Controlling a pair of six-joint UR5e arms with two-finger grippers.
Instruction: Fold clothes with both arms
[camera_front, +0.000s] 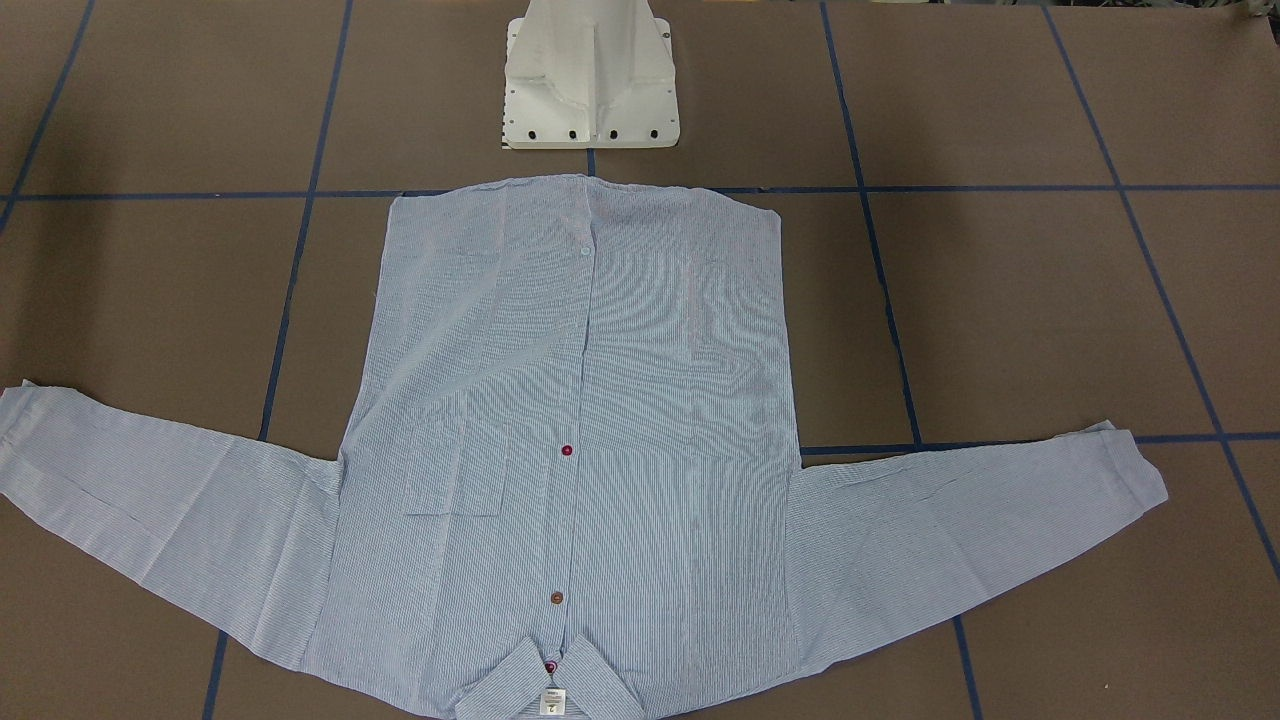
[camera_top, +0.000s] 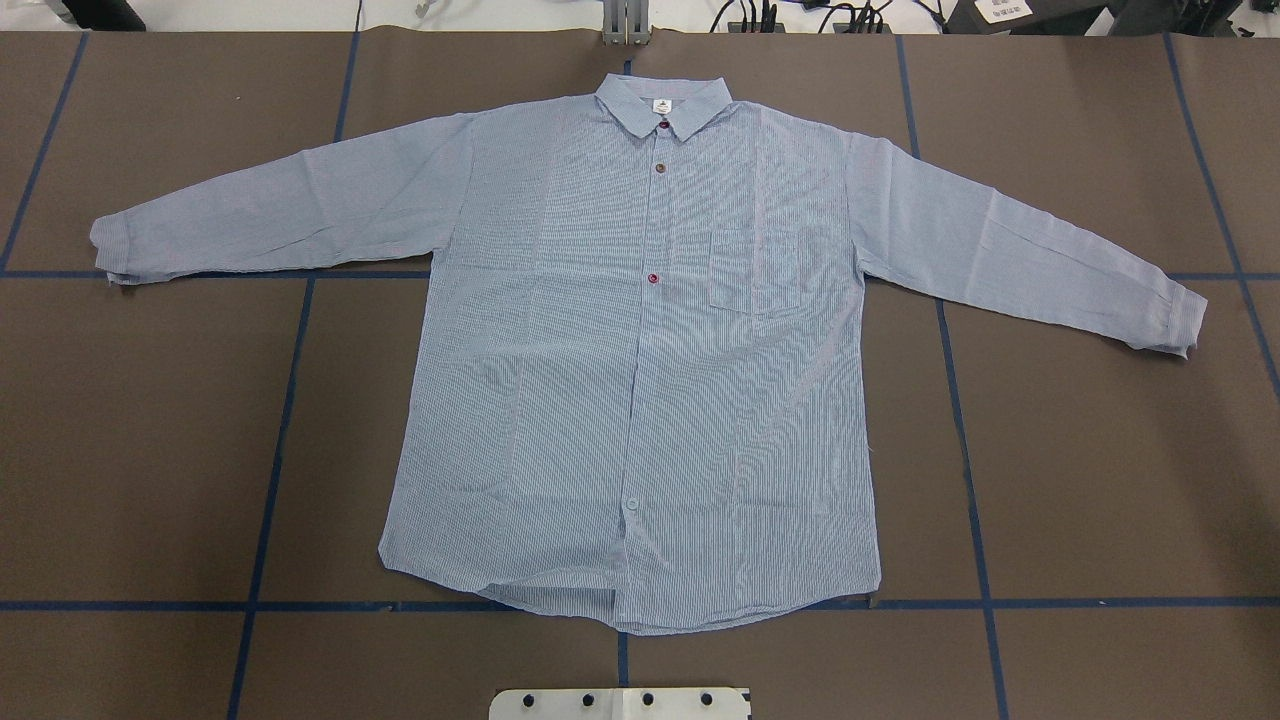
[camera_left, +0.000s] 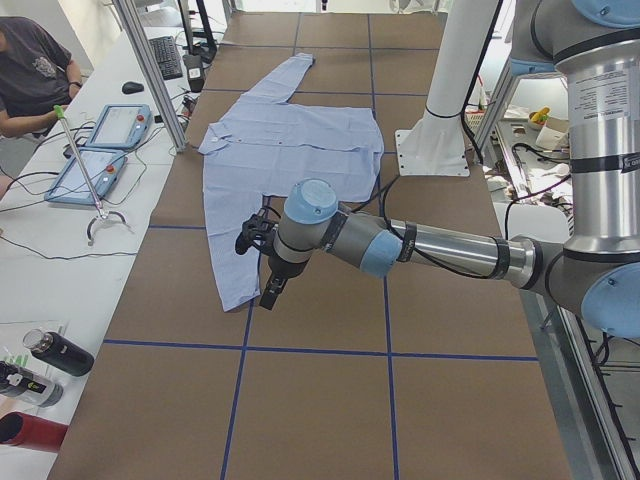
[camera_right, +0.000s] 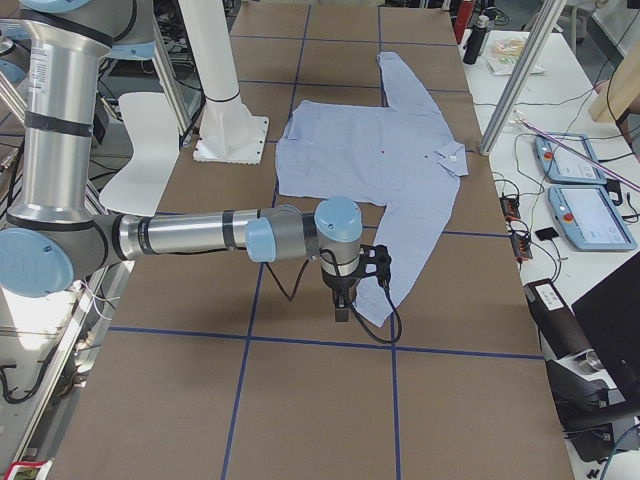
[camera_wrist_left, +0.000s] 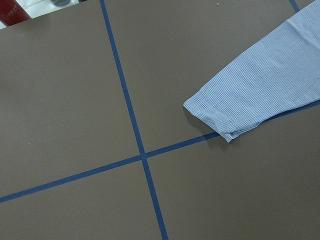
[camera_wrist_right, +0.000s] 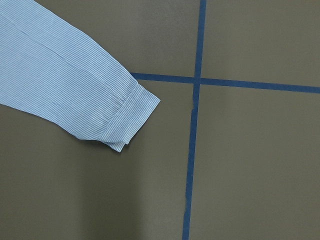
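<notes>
Hovering: left gripper (camera_left: 268, 288), right gripper (camera_right: 342, 303) near cuffs (camera_wrist_left: 212, 117).
Jaws: opening, cannot tell; holding nothing.
Advice: pinch cuffs squarely, fold sleeves inward together over shirt (camera_top: 640, 350).

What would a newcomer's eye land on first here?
A light blue striped shirt lies flat and buttoned across the brown table, sleeves spread wide, collar away from the robot's base. The left arm and right arm each hover well above the table near a sleeve end.
</notes>
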